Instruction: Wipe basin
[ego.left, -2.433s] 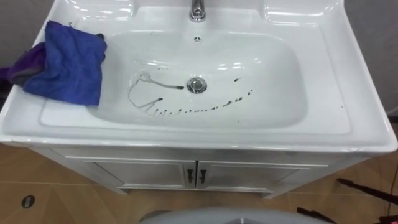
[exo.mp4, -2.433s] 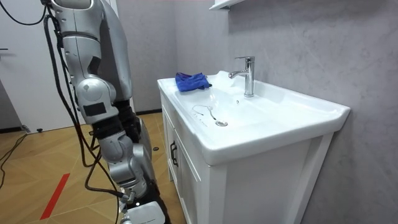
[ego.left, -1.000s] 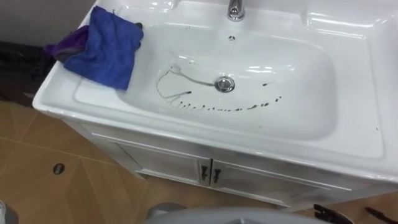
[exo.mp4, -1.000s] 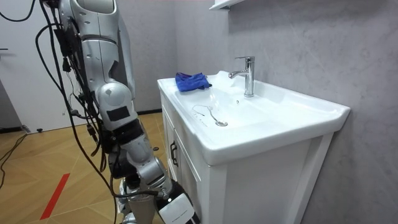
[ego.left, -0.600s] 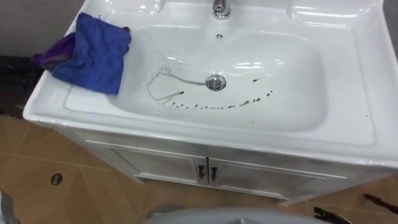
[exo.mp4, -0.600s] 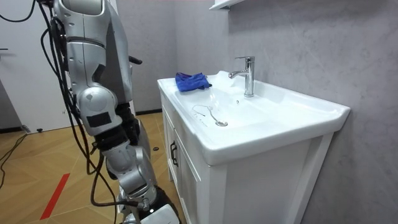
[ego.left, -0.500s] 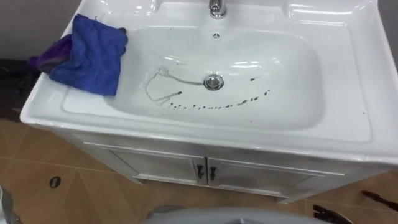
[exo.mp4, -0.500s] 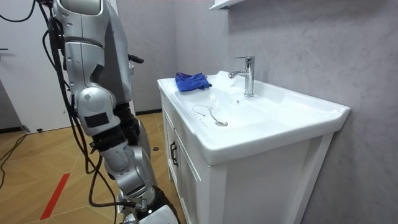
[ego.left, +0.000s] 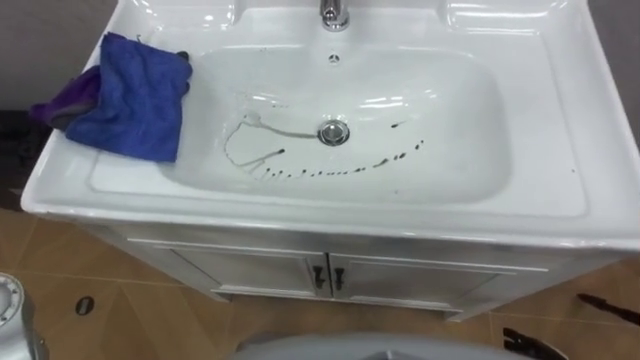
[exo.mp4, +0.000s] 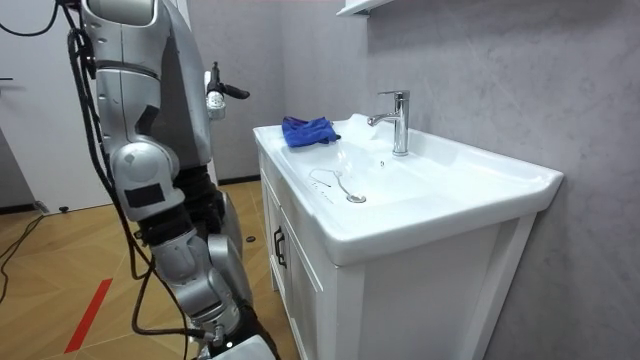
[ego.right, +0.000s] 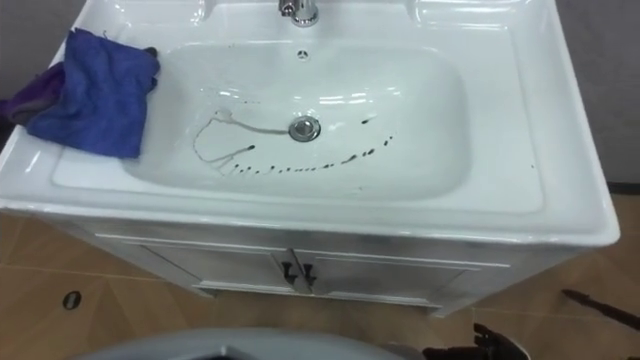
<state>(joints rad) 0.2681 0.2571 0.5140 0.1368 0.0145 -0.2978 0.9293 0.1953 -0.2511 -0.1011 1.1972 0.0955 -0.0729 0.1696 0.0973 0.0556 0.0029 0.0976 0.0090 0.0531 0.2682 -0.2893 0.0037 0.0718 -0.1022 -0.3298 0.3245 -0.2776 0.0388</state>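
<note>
I stand at the white basin (ego.left: 450, 150), dark streaks (ego.left: 330, 170) by its drain. The blue cloth (ego.left: 130, 95) lies bunched on the left rim, unheld: soft, light, probably limp, best pinched at a raised fold. My left hand (exo.mp4: 214, 93) hovers short of the basin; whether open or closed, I cannot tell.

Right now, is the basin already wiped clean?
No, dark streaks lie in the basin beside the drain, with the blue cloth on its rim.
</note>
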